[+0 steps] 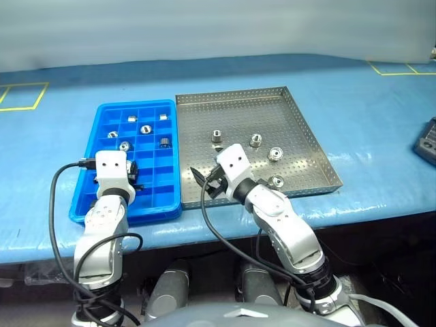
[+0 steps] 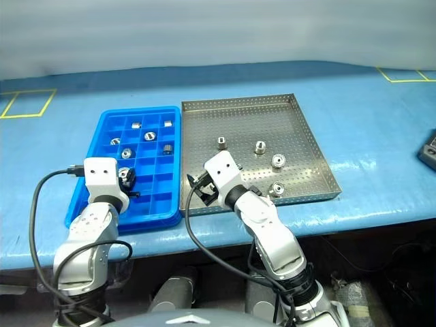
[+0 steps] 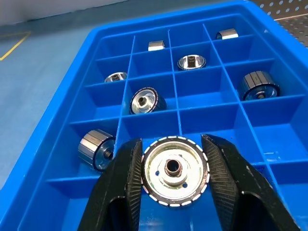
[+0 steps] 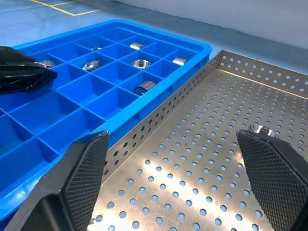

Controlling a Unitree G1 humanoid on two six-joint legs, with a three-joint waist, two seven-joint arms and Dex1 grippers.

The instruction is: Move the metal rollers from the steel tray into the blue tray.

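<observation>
Overhead, blue table [image 1: 381, 122] (yellow tape marks [image 1: 20, 95]) carries both trays

I stood at what looked like a workshop or factory test bench rather than any home or office. The tabletop [image 1: 381, 122] before me was covered in a plain blue mat, marked with yellow taped squares [image 1: 20, 95] at its far left and far right corners, the kind used to mark stations. On it lay a perforated steel tray [image 1: 300, 116] and, touching its left side, a blue tray [image 1: 102, 116] of gridded plastic compartments for sorting parts. Both held metal rollers [image 1: 256, 141], small machined pieces. A dark device [image 1: 427, 142] sat at the right edge. Behind the tabletop rose a bare grey wall [image 1: 204, 27].
</observation>
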